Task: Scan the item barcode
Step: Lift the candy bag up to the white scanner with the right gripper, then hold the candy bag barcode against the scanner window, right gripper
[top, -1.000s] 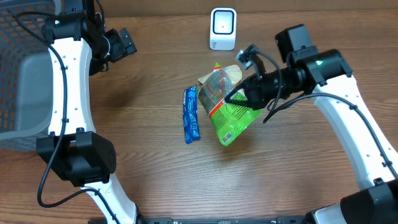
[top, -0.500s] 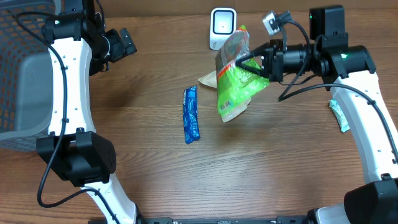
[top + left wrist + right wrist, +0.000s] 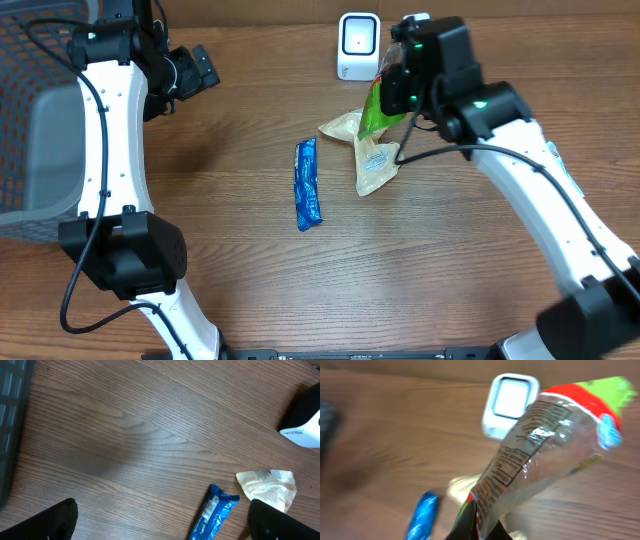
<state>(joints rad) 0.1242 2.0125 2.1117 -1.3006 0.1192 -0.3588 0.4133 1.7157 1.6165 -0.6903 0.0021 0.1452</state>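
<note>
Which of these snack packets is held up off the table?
The green snack bag, pinched by the right arm's fingers; the blue bar and the pale packet lie flat on the table.

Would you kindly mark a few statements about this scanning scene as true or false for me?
1. The right tool grips the green snack bag. True.
2. The blue bar stands upright. False: it lies flat on the table.
3. The left tool is shut on the cream packet. False: it is open and empty; the packet lies on the table.
4. The white scanner stands near the held bag. True.
</note>
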